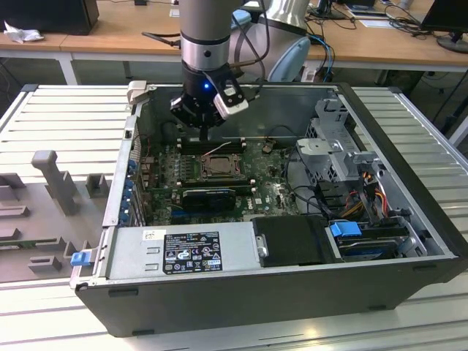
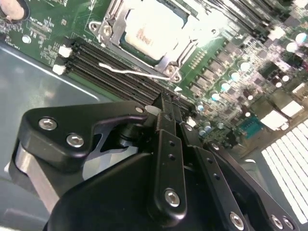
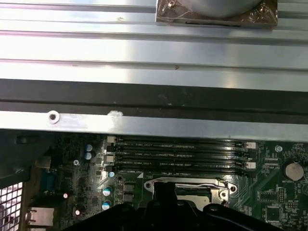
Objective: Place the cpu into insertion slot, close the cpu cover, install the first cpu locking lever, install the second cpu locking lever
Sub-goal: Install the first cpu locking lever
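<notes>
The cpu [image 2: 151,29] with its pale metal top lies in the insertion slot [image 1: 218,167] on the green motherboard. The cpu cover [image 2: 169,61] lies flat over it as a metal frame around the chip. A thin silvery locking lever [image 2: 126,72] stands free along the socket's edge beside the memory slots; in the exterior view the lever [image 1: 221,149] angles up behind the socket. My gripper [image 2: 168,108] hangs just above the memory slots next to that lever, fingers pressed together with nothing between them. In the exterior view the gripper [image 1: 205,134] is just behind the socket.
Long black memory slots [image 3: 178,154] run between the socket and the case wall [image 3: 154,125]. A long black module [image 1: 208,197] lies in front of the socket. The power supply [image 1: 183,252] and the drive cage [image 1: 329,153] with cables fill the case's front and right.
</notes>
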{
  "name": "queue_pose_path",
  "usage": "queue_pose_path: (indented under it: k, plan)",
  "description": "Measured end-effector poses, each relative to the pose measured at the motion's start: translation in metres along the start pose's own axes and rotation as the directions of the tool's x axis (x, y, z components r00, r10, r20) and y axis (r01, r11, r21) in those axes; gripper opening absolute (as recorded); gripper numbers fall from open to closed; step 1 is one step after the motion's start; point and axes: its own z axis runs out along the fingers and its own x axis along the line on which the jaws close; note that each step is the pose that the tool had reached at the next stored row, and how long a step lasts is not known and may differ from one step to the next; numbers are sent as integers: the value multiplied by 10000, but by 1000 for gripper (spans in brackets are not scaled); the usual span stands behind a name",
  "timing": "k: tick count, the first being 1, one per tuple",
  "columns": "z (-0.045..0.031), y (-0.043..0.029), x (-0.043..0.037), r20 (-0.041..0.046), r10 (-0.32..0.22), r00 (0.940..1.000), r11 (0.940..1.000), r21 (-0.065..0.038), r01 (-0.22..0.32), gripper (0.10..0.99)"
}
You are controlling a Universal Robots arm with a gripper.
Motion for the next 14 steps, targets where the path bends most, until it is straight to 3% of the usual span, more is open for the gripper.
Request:
queue_pose_path:
  k: [2, 5, 7, 9, 10, 14]
  plan:
    - [78, 21, -131, -6, -37, 10000, 10000, 5, 37, 106]
    - [132, 32, -170, -8, -122, 9999, 9999, 6, 122, 106]
    - [136, 35, -171, 86, -131, 9999, 9999, 14, 130, 106]
    - [142, 58, -172, 354, -159, 9992, 9999, 23, 158, 106]
    - [148, 73, -173, 393, -163, 9991, 9999, 25, 162, 106]
    - [211, 86, -210, 398, -164, 9991, 9999, 26, 164, 106]
